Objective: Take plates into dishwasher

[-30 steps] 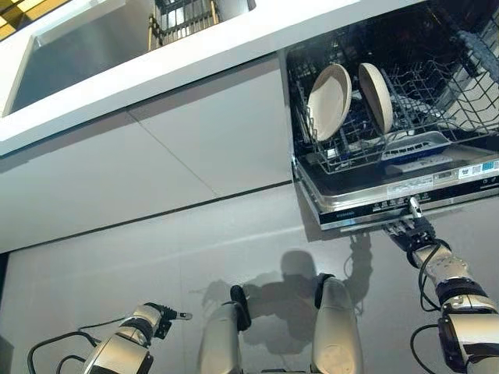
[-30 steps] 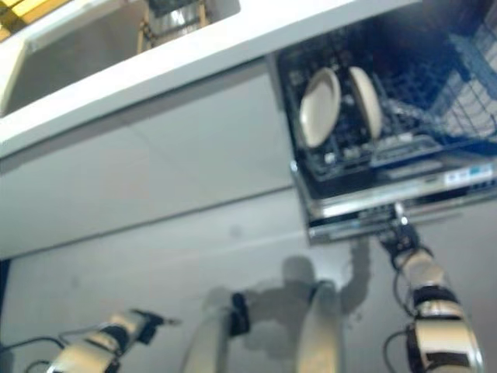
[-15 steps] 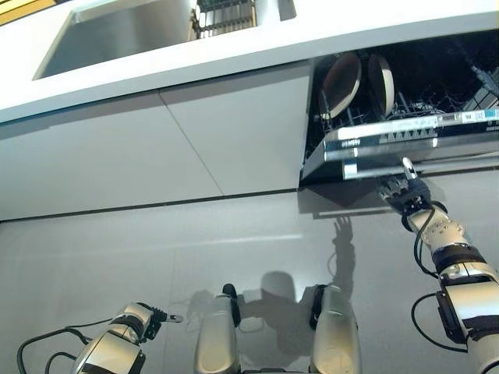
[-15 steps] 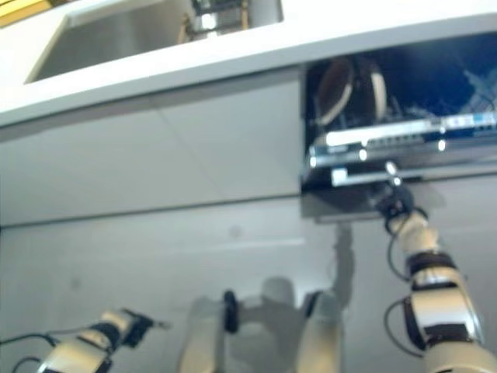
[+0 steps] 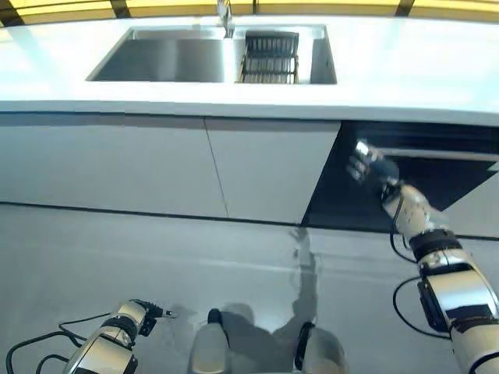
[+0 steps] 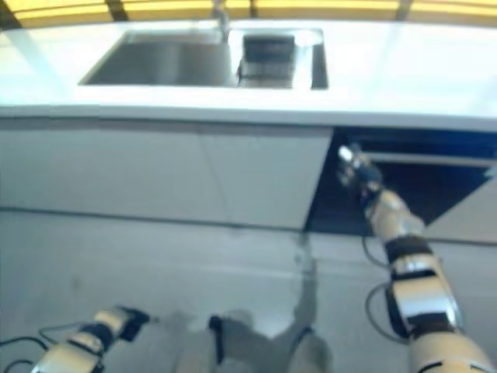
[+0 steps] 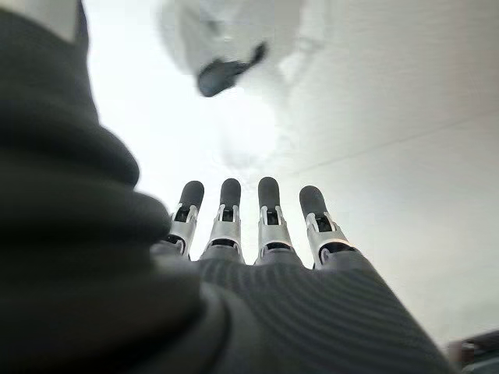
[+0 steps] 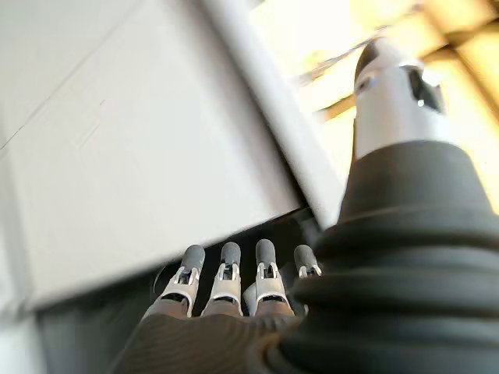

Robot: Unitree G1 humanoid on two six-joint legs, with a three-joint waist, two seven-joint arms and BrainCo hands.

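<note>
Closing the dishwasher appears to be the step in hand. The right hand [image 5: 366, 165] is raised against the upper left corner of the dishwasher door [image 5: 437, 155], whose pale top edge runs from the hand toward 3 o'clock just under the white table [image 5: 405, 70]. In its wrist view the right hand's fingers [image 8: 226, 273] are straight and released, grasping nothing, with the dark front of the door just beyond them. No plates show in any view; they are judged to be inside the machine, behind the door, though that cannot be confirmed. The door lies to the right of the right hand, toward 3 o'clock, and its long axis is horizontal. The left hand [image 5: 139, 313] hangs low at 7 o'clock near the floor [image 5: 156, 257], well apart from the dishwasher, fingers [image 7: 269, 210] extended and empty. The right arm is much the nearer. A sink [image 5: 168, 64] with a dark rack [image 5: 269, 58] lies at 11 o'clock in the table.
</note>
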